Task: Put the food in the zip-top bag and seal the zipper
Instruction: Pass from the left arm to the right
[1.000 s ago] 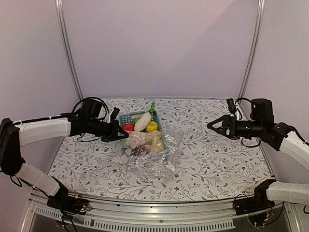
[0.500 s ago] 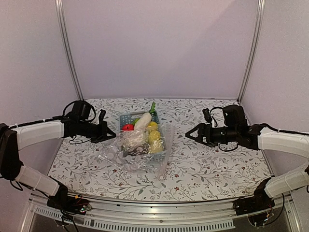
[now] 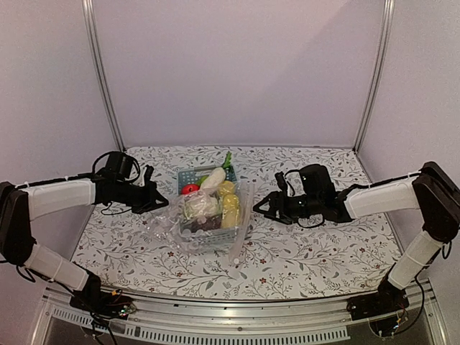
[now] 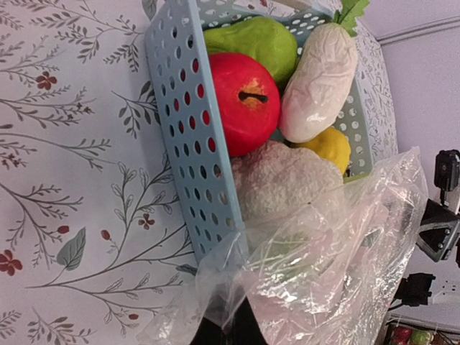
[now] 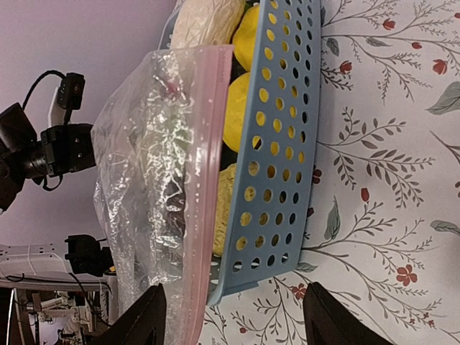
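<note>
Because the bag (image 3: 176, 228) looks light, slack and slippery, draped over the basket's (image 3: 187, 175) near end where the food (image 3: 213, 181) lies, its stiffer zipper (image 5: 205, 180) seems the best hold; left gripper (image 4: 226, 334) pinches bag film, right gripper (image 5: 237, 316) gapes beside the basket.

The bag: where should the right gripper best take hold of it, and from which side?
Probably the pink zip strip, from the right: it is a straight free edge along the basket's right wall, and the open right gripper faces it.

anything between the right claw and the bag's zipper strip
Nothing visible. The right claw faces the zipper directly; the blue basket sits beside that strip, not in front.
</note>
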Controlling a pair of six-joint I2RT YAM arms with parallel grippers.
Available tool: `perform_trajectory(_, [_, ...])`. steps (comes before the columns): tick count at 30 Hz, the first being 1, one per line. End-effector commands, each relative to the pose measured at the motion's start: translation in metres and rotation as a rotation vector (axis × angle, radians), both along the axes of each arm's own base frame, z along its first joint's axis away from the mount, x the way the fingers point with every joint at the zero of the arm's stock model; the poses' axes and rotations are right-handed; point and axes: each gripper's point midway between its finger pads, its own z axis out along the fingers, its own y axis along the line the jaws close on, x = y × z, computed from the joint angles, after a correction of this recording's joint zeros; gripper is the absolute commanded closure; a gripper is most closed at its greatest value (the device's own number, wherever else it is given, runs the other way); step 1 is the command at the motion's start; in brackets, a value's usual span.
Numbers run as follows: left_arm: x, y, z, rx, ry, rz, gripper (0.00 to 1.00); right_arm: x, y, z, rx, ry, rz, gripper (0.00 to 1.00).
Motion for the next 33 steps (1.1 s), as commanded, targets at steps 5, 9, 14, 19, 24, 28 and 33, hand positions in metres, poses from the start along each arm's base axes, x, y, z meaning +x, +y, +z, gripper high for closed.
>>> perform_trajectory(5, [0.002, 0.008, -0.011, 0.033, 0.014, 0.011, 1.00, 0.013, 0.030, 0.024, 0.109, -0.047, 0.058, 0.37])
perform_trajectory(9, [0.004, 0.007, -0.011, 0.027, 0.012, 0.006, 1.00, 0.020, 0.038, 0.016, 0.101, -0.044, 0.071, 0.41])
perform_trajectory(14, [0.004, 0.006, -0.011, 0.025, 0.016, 0.004, 1.00, 0.030, 0.045, 0.007, 0.084, -0.044, 0.066, 0.45])
perform_trajectory(19, [0.003, 0.007, -0.012, 0.026, 0.016, 0.004, 1.00, 0.038, 0.049, 0.005, 0.078, -0.056, 0.055, 0.50])
perform_trajectory(24, [0.004, 0.008, -0.014, 0.036, 0.016, 0.012, 1.00, 0.040, 0.048, 0.008, 0.077, -0.065, 0.042, 0.69])
perform_trajectory(28, [0.006, 0.010, -0.013, 0.047, 0.011, 0.023, 1.00, 0.040, 0.045, 0.018, 0.087, -0.083, 0.031, 0.87])
perform_trajectory(33, [0.006, 0.015, -0.010, 0.095, -0.007, 0.041, 1.00, 0.037, 0.040, 0.032, 0.101, -0.094, 0.012, 1.00])
